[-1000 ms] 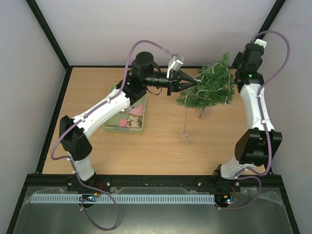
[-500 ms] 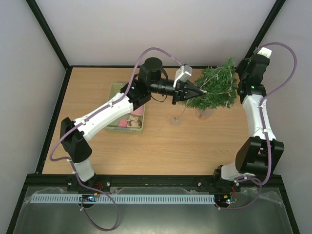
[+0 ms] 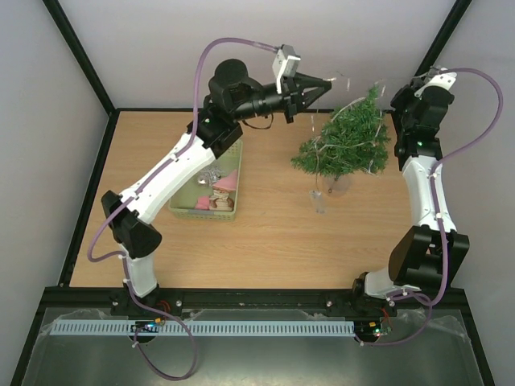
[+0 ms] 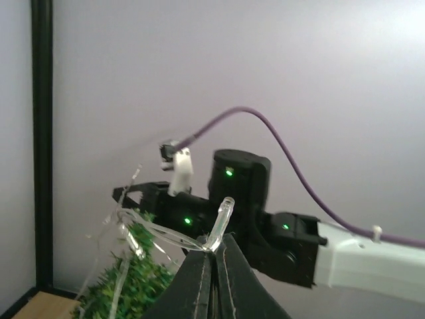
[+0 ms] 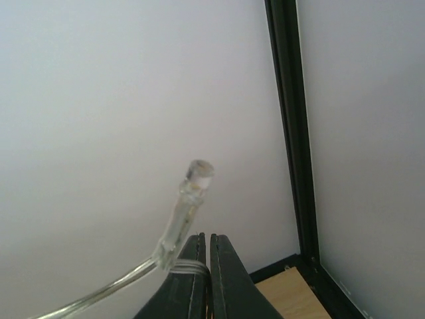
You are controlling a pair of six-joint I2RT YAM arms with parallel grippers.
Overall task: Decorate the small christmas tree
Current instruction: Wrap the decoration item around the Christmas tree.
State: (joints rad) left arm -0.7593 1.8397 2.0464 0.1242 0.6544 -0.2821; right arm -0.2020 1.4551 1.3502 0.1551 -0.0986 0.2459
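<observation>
The small christmas tree (image 3: 346, 145) stands at the back right of the table; its top shows in the left wrist view (image 4: 133, 286). A clear string of lights (image 3: 318, 193) drapes over it, one end hanging in front. My left gripper (image 3: 328, 81) is raised above and left of the tree top, shut on the string just below a bulb (image 4: 220, 222); its tips show in its own view (image 4: 216, 247). My right gripper (image 3: 394, 100) is by the tree's right top, shut on the string's wire (image 5: 179, 266) below another bulb (image 5: 189, 199); its tips show in its own view (image 5: 204, 238).
A pale green basket (image 3: 181, 211) with pink and white ornaments (image 3: 221, 189) sits at the left middle of the table. The back wall and the black corner post (image 5: 292, 133) are close behind both grippers. The right arm (image 4: 239, 199) faces the left wrist camera.
My left gripper has risen from the tree's left side up toward the back wall, drawing the string of lights up with it. The hanging end swung right. The right gripper barely moved.
</observation>
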